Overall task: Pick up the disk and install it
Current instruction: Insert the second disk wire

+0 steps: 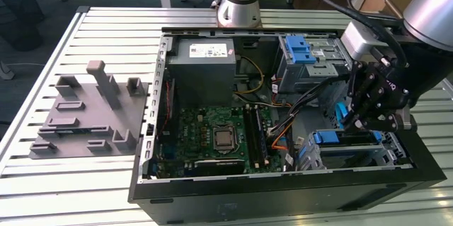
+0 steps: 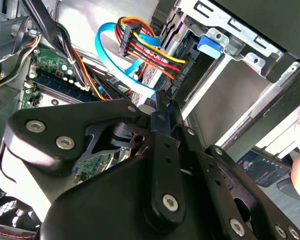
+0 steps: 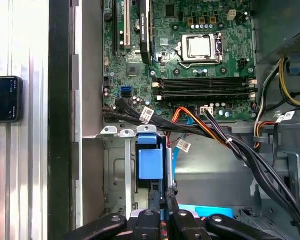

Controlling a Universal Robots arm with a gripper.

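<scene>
Claw (image 3: 163, 197): fingers nearly closed, most likely stopped by something thin between them; poised at the lower drive cage (image 3: 115, 132) in the case's corner, at the exterior view's right. Disk (image 3: 150, 162): judged to be the blue-railed unit standing edge-on in that cage's slot, its blue end just beside the fingertips; contact cannot be confirmed. Step in hand: judged the install stage, with the disk already in its bay rather than lying loose. Requirement for seating: a straight push along the slot, kept off the cables (image 2: 140, 50) that hang close by. Motherboard (image 3: 190, 30): beyond the cage, well apart from the claw. First wrist view: gives slot, blue end and fingertips in one line. Second wrist view: gives the cable bundle and the cage wall beyond the closed fingers (image 2: 160, 107). Exterior view: gives the whole open case and a grey fixture (image 1: 85, 114) on the table beside it.
</scene>
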